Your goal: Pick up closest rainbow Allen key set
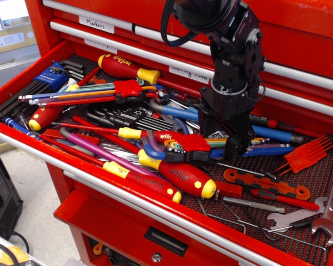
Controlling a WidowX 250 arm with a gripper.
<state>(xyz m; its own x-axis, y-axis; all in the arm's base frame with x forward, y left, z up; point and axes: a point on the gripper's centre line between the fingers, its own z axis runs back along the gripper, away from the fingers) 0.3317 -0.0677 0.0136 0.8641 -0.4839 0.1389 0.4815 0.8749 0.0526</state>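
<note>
A red tool chest (116,221) stands on a pale floor (30,216); a cardboard box (11,36) sits behind its left corner
</note>
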